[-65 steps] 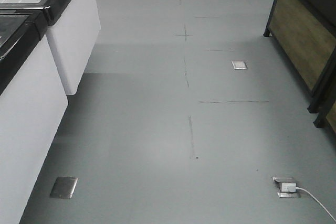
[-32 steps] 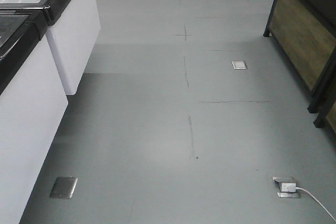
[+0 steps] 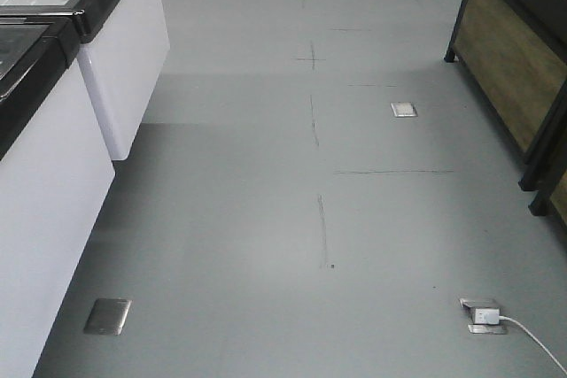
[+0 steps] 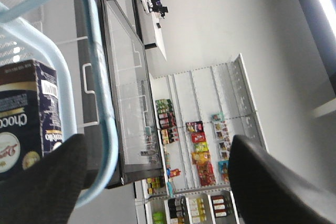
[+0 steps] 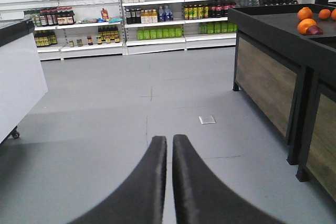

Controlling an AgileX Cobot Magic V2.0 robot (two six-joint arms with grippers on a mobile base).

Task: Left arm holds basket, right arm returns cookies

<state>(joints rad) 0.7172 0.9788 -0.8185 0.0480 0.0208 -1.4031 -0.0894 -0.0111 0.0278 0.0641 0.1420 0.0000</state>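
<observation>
In the left wrist view, the light blue basket handle arches down the left side and runs against the inner edge of the left finger. My left gripper has its jaws wide apart, with only the handle near one of them. The dark navy cookies box stands at the far left, behind the handle. In the right wrist view, my right gripper is shut with nothing between its fingers, pointing out over the grey floor. Neither arm shows in the front view.
White chest freezers line the left of the aisle. A dark wooden display stand is on the right, with oranges on top. Floor sockets and a plugged cable lie on the floor. Stocked shelves stand ahead.
</observation>
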